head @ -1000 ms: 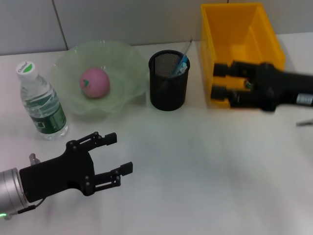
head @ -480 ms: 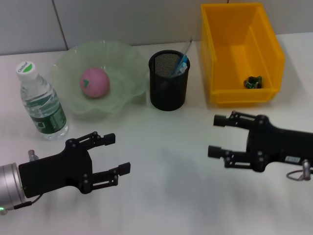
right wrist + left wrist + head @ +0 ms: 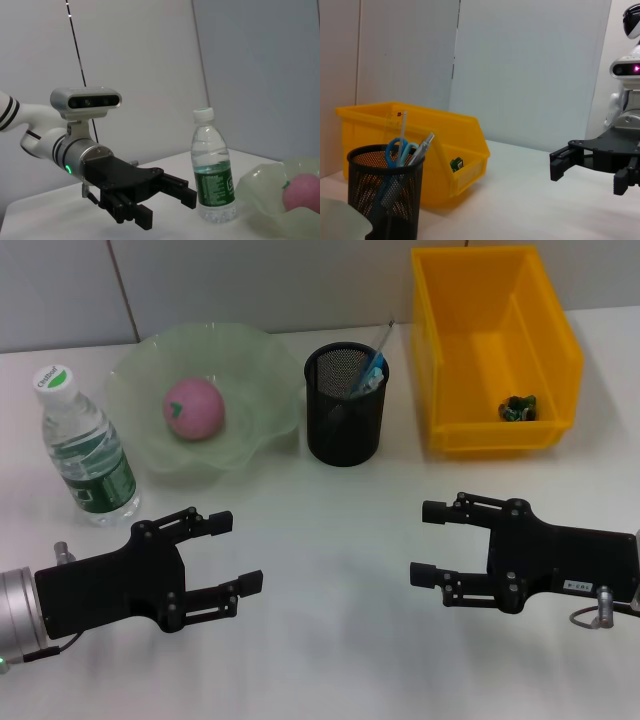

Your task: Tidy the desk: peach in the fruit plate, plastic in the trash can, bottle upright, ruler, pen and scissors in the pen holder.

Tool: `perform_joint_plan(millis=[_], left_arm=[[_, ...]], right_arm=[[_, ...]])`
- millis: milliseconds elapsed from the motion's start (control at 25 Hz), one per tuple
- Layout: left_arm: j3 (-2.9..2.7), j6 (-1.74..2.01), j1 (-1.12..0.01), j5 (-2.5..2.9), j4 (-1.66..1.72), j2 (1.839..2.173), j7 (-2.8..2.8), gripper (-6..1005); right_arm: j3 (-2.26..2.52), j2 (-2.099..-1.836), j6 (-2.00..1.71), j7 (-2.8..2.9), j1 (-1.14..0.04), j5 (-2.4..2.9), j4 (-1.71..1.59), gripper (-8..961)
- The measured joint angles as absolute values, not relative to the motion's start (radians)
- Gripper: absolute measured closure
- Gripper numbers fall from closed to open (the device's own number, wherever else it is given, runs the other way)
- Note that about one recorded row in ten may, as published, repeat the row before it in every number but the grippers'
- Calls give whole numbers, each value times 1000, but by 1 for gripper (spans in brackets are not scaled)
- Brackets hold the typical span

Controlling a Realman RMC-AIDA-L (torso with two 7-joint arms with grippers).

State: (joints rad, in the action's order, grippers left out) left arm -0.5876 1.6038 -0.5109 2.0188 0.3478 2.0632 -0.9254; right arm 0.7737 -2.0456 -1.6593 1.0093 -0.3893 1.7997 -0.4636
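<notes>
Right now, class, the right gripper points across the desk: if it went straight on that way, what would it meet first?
Probably the left gripper. The right gripper, fingers open, points across the bare desk toward it, with nothing between them. They are at a similar distance from the robot, though height is hard to judge.

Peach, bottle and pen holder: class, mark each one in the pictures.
peach (image 3: 192,409), head view, middle of the pink fruit.
bottle (image 3: 92,466), head view, green label.
pen holder (image 3: 345,420), head view, mesh wall.

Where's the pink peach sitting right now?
In the head view, the peach lies inside the green fruit plate at the desk's far left, between the upright bottle and the black pen holder.
</notes>
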Motion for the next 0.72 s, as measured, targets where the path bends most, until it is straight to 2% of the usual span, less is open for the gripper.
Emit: perform_joint_plan(millis=[720], left_arm=[[-600,1601,-514,2020,351,2066,-934,186]], right_arm=[[779,-2049,-1656,1007,-398,1800,-464,177]])
